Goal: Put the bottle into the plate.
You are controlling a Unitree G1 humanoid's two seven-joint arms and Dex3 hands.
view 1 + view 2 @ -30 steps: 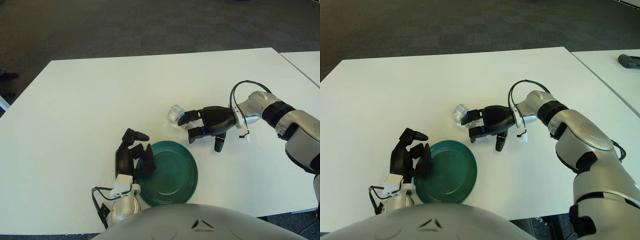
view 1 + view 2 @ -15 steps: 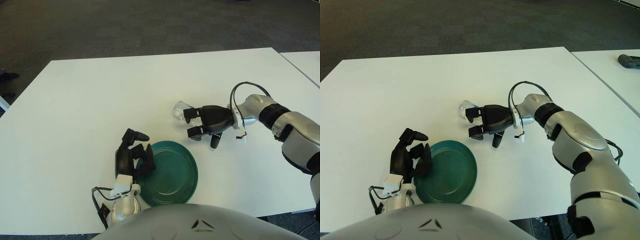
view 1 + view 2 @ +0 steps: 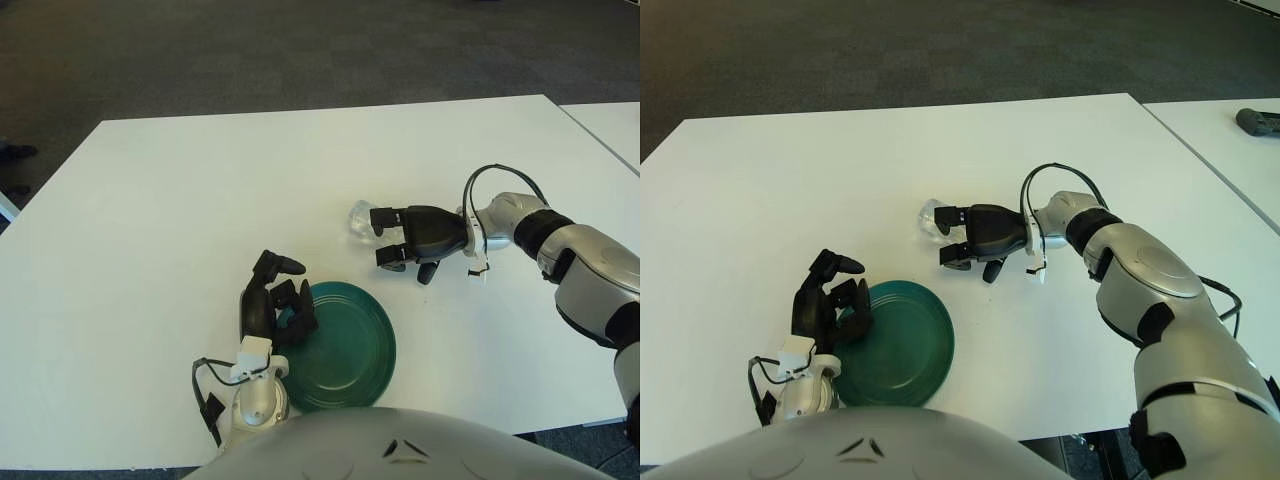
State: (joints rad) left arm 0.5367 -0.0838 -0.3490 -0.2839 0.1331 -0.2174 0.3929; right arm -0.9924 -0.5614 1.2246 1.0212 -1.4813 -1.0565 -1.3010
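Observation:
A clear bottle [image 3: 359, 217] lies on its side on the white table [image 3: 180, 200], right of the middle. My right hand [image 3: 388, 238] reaches in from the right and is up against the bottle's right end; only the bottle's left end shows past it. Whether the hand grips the bottle is not visible. A dark green plate [image 3: 345, 345] lies flat near the table's front edge, below and left of the bottle. My left hand [image 3: 275, 305] stands at the plate's left rim, fingers loosely curled over the edge and holding nothing.
A second white table [image 3: 1240, 150] stands to the right across a narrow gap, with a dark object [image 3: 1258, 121] on it. Dark carpet lies beyond the table's far edge. A cable loops above my right wrist [image 3: 490, 185].
My right hand has drawn back to the right and turned flatter, and the bottle has shifted slightly up and right with it. My left hand has edged right at the plate's rim.

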